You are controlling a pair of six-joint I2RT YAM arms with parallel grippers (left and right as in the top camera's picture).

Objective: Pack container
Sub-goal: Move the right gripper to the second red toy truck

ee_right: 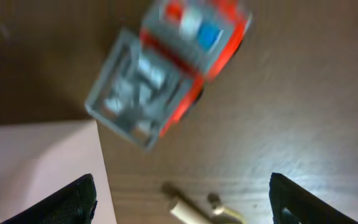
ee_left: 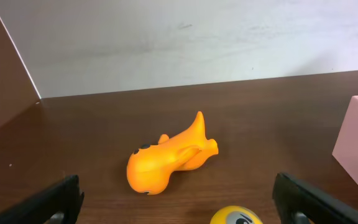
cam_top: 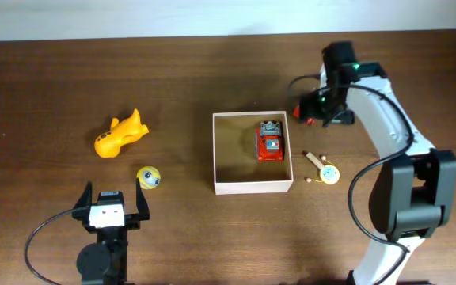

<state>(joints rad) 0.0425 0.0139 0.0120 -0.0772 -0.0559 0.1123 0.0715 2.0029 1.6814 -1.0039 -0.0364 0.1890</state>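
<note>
Container sits in the middle of the table, open side up, between my two arms. Inside it, in the right half, lies a red truck with its grey end toward the far wall.

My right gripper hangs over the table just outside the container's far right corner. Its fingers stand wide apart and have hold of nothing. Through the wrist camera I see a second truck, red and grey and blurred, past my fingertips and just beside the container's white corner. I cannot tell whether it touches the wall. Nearer my base, right of the container, lies a small wooden toy with a yellow disc, apart from the wall.

My left gripper is at the near left of the table, well apart from the container. Its fingers are spread wide with nothing between them. A yellow ball lies just beside the tip of its right finger. Farther ahead lies an orange toy, apart from the ball.
</note>
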